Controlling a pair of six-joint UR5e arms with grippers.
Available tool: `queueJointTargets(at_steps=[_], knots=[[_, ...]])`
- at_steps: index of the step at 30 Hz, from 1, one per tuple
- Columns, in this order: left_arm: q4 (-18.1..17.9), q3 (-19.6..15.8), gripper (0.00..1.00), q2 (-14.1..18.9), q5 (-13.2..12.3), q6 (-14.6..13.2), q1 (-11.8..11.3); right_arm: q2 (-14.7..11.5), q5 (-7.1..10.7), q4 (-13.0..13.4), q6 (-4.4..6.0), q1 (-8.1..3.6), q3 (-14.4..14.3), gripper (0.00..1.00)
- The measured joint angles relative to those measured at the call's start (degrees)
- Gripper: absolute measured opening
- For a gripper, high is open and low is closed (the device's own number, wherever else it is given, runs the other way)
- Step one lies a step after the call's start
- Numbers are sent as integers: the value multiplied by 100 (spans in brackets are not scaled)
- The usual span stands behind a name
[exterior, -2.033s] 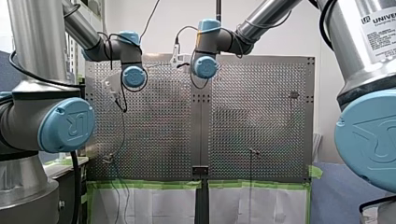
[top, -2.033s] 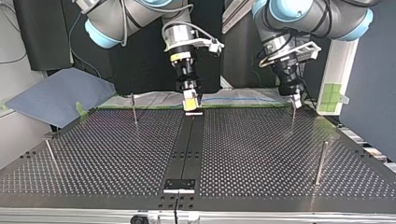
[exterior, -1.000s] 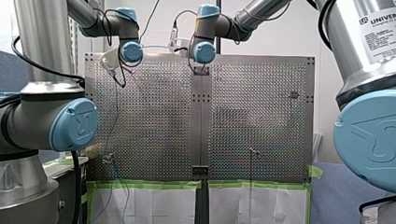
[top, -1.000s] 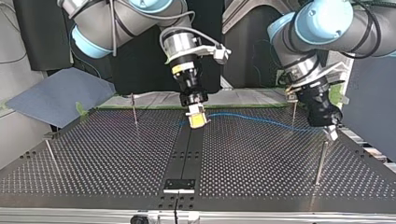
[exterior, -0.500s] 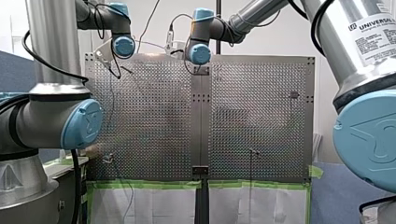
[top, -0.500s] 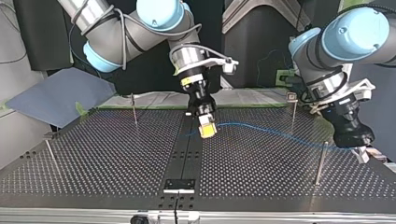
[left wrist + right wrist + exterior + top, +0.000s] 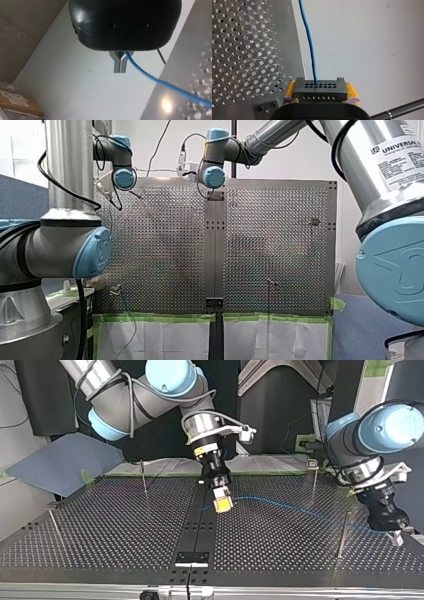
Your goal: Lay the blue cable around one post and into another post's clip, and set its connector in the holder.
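**Cable strung in the air between both arms**

The cable (image 7: 290, 506) hangs above the counter (image 7: 100, 535), running in a shallow line from the top view's middle to its right. Its connector (image 7: 320, 89), a black block with rows of holes, is clamped between the yellow pads (image 7: 290, 88) of my right jaws, over the dark centre strip (image 7: 197, 525). The cable leaves the block's outer face. It is well apart from the black fixture (image 7: 191, 558) at the strip's camera-side end.

My left jaws grip the cable further along. Their metal fingers (image 7: 116, 65) are pressed together on it, near the counter's edge at the top view's right. Between the two grips the cable passes on the camera side of the clip post (image 7: 313, 480). It crosses the nearer post (image 7: 342, 535) in that view; whether they touch cannot be told.
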State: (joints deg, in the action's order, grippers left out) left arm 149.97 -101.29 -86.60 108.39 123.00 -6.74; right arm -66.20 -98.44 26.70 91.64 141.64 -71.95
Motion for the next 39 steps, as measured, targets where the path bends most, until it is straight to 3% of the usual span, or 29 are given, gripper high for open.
queueJointTargets(at_steps=[8,17,31,39], knots=[[-24,235,0,-178,-151,120,-459,192,59,64,-5,-11,70,0],[-26,293,0,-371,-383,201,-893,515,119,3,-17,15,370,0],[-218,324,0,-790,-957,119,-928,844,109,-97,-7,-21,881,0],[-201,347,0,-962,-1046,10,-858,912,98,-123,11,-114,990,0]])
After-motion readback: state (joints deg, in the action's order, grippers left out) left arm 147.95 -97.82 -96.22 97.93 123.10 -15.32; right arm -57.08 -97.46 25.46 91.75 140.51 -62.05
